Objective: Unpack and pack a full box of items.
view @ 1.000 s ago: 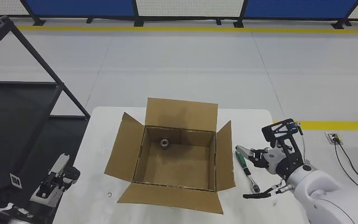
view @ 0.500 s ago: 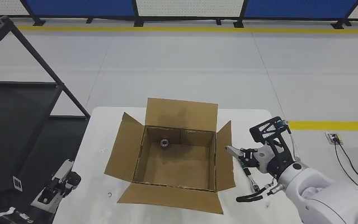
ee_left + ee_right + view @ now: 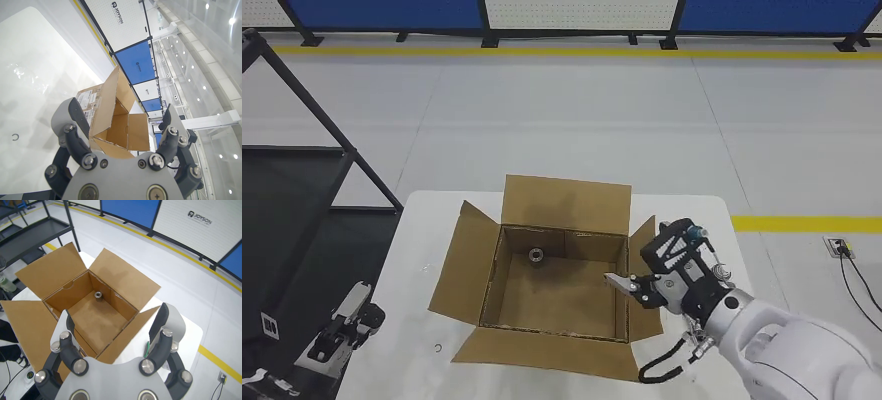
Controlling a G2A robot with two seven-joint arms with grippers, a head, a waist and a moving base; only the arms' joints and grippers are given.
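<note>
Box (image 3: 94,319) right under right gripper (image 3: 115,313) now: swung in from wrench side, fingers spread, empty. Green-handled wrench (image 3: 146,349) left just beside it. Socket (image 3: 98,296) ahead, far corner, likely next out. Left gripper (image 3: 121,108) far off, slack, empty.

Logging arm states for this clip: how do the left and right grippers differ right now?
The right gripper hangs over the cardboard box's right flap, looking down at the metal cylinder inside. The left gripper sits low by the table's left edge, apart from the box, seeing it from the side. Both are open and empty.
</note>
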